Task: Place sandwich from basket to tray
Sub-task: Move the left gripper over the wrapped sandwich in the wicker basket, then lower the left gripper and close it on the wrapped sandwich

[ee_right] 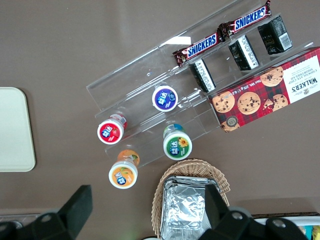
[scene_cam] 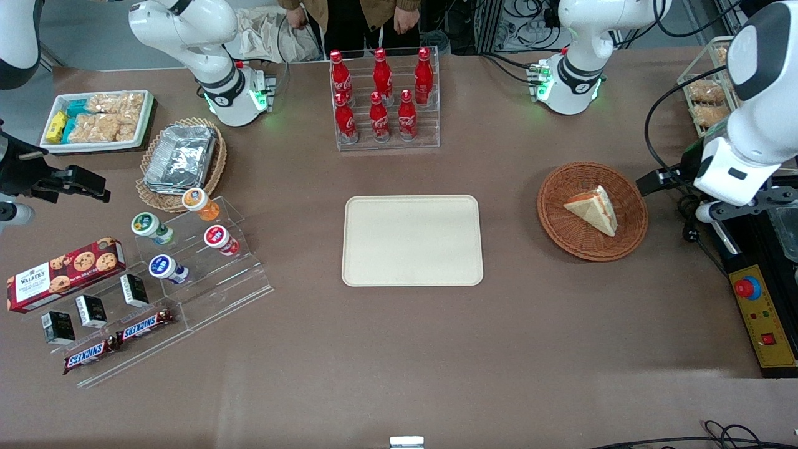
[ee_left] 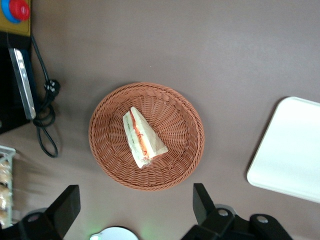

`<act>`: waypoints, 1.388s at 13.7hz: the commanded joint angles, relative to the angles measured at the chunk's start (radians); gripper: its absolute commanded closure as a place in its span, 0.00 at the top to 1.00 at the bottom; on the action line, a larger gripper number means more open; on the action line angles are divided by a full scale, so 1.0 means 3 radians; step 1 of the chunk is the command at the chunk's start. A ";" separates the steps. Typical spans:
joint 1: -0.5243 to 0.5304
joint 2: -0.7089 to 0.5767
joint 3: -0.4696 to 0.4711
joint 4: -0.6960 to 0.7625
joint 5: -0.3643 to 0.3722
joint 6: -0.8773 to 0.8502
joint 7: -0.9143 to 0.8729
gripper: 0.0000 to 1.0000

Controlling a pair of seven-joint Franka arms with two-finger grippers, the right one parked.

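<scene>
The gripper [ee_left: 135, 210], jaws wide, is seen above the sandwich [ee_left: 142, 138] in the basket [ee_left: 175, 165] on the brown table [ee_left: 200, 45]; only the front view shows the whole tray [scene_cam: 412, 241].

The gripper [ee_left: 135, 207] hangs above the desk [scene_cam: 399, 349] near the basket [ee_left: 146, 136], but in the left wrist view the picture's edge cuts off its body, leaving only the two dark fingers [ee_left: 67, 205] standing wide apart. In the front view the arm's white casing hides it only partly. The tray [ee_left: 292, 150] runs off that wrist picture's edge, two rounded corners showing. The sandwich [scene_cam: 593, 209] shows its bread face from the front, its filling layers too small to tell.
</scene>
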 commanded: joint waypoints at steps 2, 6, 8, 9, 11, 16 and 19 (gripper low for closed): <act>0.0044 -0.0378 -0.0014 -0.0736 -0.0032 0.0458 -0.0458 1.00; 0.0059 -0.0451 -0.0004 -0.1212 -0.0037 0.0878 -0.1030 1.00; 0.0054 -0.0420 -0.0004 -0.1305 -0.0037 0.0976 -0.1372 1.00; 0.0054 -0.0390 -0.0004 -0.1325 -0.0037 0.0996 -0.1556 1.00; 0.0059 -0.0313 -0.0004 -0.1376 -0.0118 0.1129 -0.1924 1.00; 0.0069 -0.0190 0.0012 -0.1769 -0.0308 0.1665 -0.2274 1.00; 0.0207 -0.0164 0.0012 -0.2056 -0.0369 0.1962 -0.2320 1.00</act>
